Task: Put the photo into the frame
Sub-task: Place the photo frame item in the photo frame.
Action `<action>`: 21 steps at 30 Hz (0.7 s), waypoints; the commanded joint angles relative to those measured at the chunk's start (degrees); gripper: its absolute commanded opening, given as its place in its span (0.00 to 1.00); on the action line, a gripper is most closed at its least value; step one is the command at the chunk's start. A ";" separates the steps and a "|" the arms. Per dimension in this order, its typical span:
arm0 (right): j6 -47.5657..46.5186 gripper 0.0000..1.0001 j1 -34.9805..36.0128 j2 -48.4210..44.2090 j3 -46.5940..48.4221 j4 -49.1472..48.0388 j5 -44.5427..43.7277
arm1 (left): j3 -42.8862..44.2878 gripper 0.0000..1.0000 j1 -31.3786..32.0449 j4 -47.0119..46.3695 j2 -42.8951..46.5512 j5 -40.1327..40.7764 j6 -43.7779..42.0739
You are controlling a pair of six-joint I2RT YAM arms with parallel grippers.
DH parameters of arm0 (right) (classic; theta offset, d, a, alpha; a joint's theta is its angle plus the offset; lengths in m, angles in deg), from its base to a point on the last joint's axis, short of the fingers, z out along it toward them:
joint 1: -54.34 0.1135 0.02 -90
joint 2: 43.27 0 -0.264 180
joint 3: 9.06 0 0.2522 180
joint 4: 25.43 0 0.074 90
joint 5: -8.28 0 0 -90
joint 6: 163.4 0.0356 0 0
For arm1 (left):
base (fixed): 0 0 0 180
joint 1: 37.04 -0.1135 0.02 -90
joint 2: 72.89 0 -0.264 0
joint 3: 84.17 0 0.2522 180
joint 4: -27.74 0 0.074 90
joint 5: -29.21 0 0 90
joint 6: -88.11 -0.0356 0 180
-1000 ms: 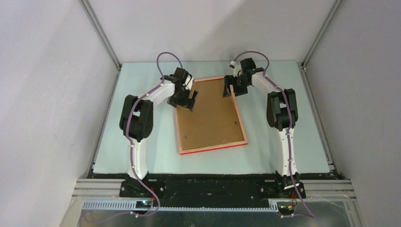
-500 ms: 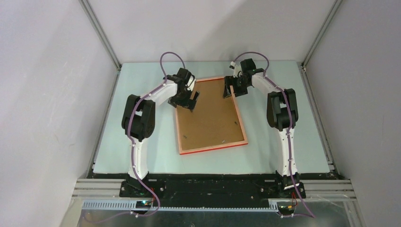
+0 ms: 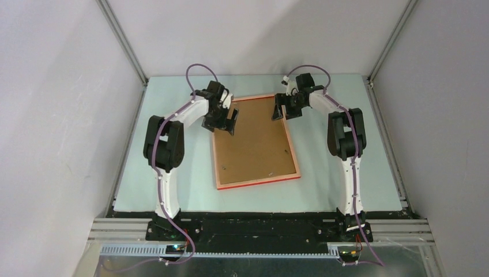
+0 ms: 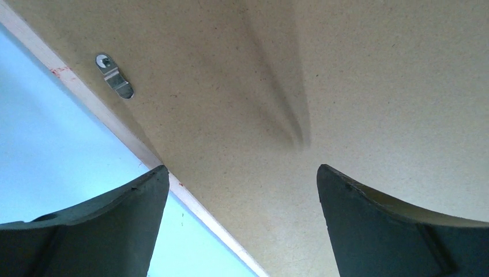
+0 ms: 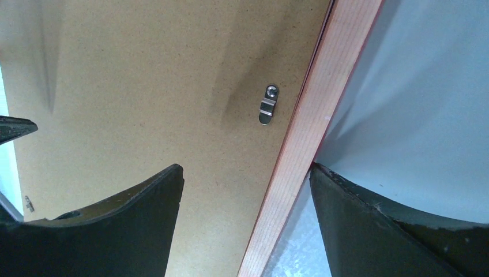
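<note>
Top external: left claw (image 3: 230,122) and right claw (image 3: 279,112) both wide open above the face-down frame (image 3: 259,181), backing board (image 3: 254,144) uppermost.

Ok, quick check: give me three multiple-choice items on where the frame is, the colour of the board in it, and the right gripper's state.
1. The frame is: A flat on the table; B leaning on the back wall; C lifted in the air.
2. The backing board is: A white; B blue; C brown.
3. The right gripper is: A shut on the frame; B open, fingers either side of the frame's edge; C out of view.
Answers: 1 A, the top view shows it lying flat; 2 C, both wrist views show brown board; 3 B, its wrist view shows a wide gap over the rail.
</note>
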 commanded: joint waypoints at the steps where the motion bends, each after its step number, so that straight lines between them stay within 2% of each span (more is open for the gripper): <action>1: 3.33 0.84 1.07 -2.50 -2.06 1.94 7.72 | -0.70 1.00 -0.84 -2.09 4.77 -6.82 1.50; 8: 7.43 0.85 -0.58 -3.80 -4.37 -0.98 9.13 | -0.65 1.00 -3.42 -2.11 5.24 -7.33 1.31; 21: 14.84 0.86 -3.30 -5.91 -5.53 -5.18 8.75 | -0.89 1.00 -5.19 -1.47 3.41 -3.27 1.04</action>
